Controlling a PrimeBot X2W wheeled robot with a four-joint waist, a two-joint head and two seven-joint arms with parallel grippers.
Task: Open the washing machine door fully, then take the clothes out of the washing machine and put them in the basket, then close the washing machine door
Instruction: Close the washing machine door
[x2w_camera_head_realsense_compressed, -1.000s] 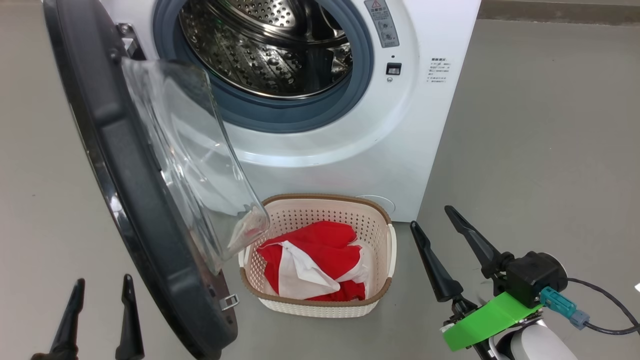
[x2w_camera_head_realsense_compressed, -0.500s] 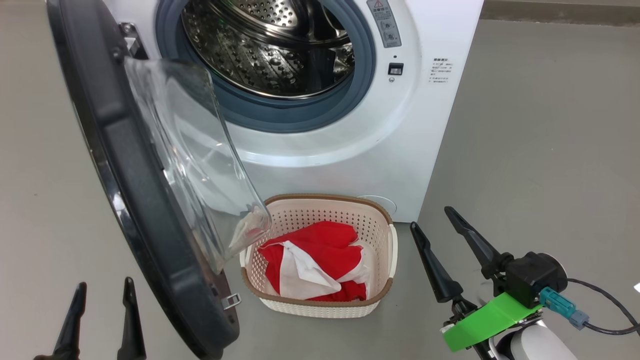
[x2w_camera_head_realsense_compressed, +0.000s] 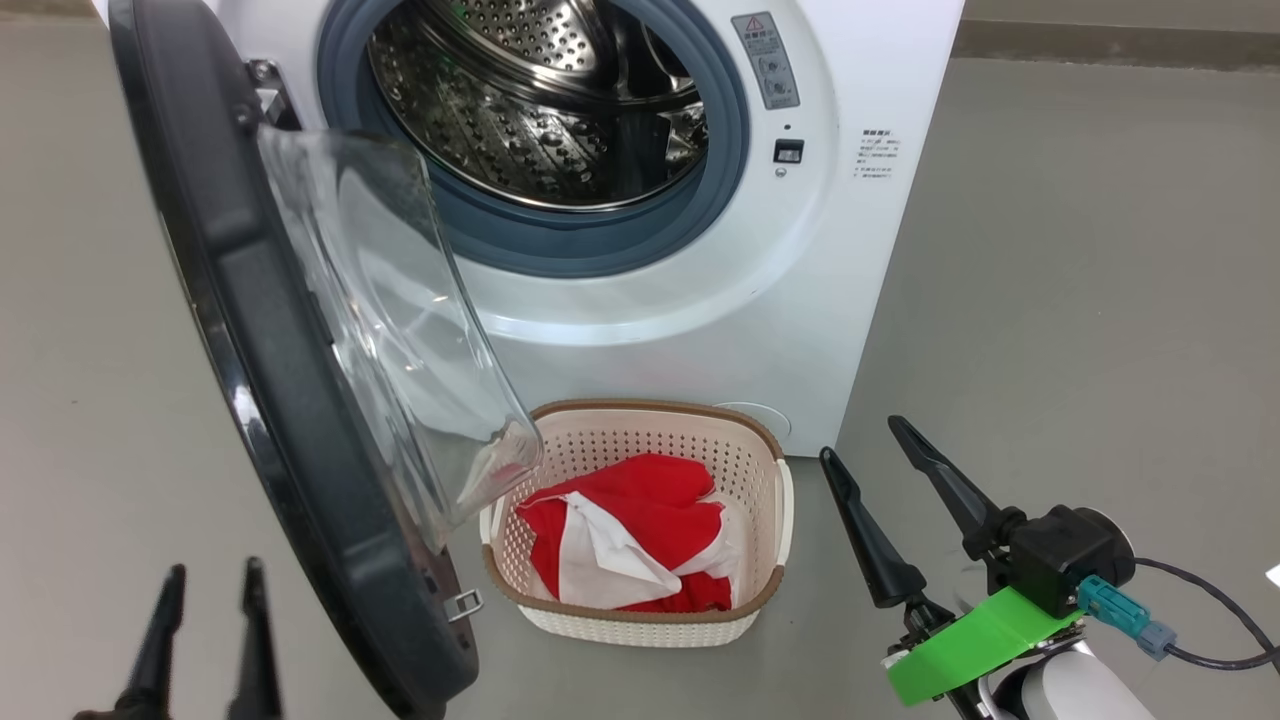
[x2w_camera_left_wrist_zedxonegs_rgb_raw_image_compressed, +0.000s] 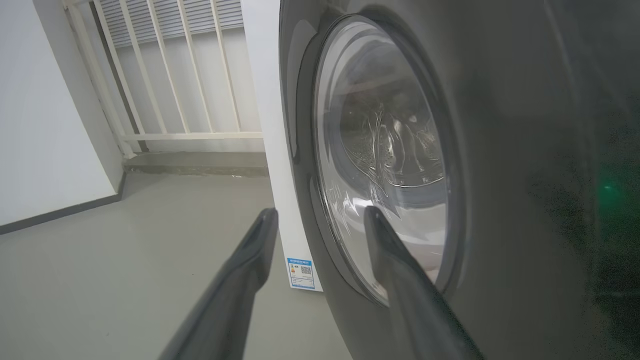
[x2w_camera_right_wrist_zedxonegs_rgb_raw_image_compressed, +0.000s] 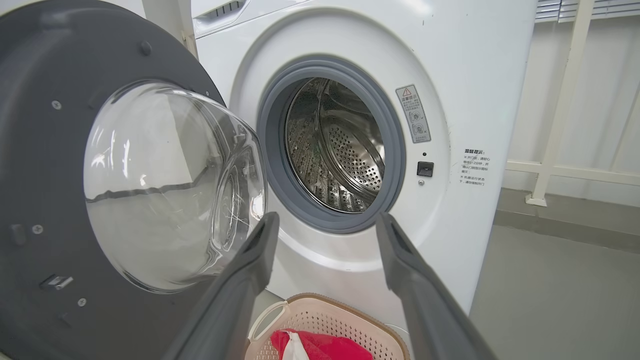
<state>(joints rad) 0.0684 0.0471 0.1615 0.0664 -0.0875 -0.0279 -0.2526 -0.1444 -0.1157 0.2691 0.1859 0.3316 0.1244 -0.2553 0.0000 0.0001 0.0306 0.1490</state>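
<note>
The large round washing machine door (x2w_camera_head_realsense_compressed: 235, 300), glossy black rim around a clear bulging glass bowl, stands swung wide from the big white front-loading washing machine (x2w_camera_head_realsense_compressed: 720, 320). The bright red and white fabric clothes (x2w_camera_head_realsense_compressed: 650, 515) lie heaped in the small cream-white perforated plastic basket (x2w_camera_head_realsense_compressed: 640, 625) on the grey floor (x2w_camera_head_realsense_compressed: 1060, 300) just before the machine. The left jaws stand apart and hold nothing near the door's outer face, and the right jaws stand apart and hold nothing just right of the basket.
</note>
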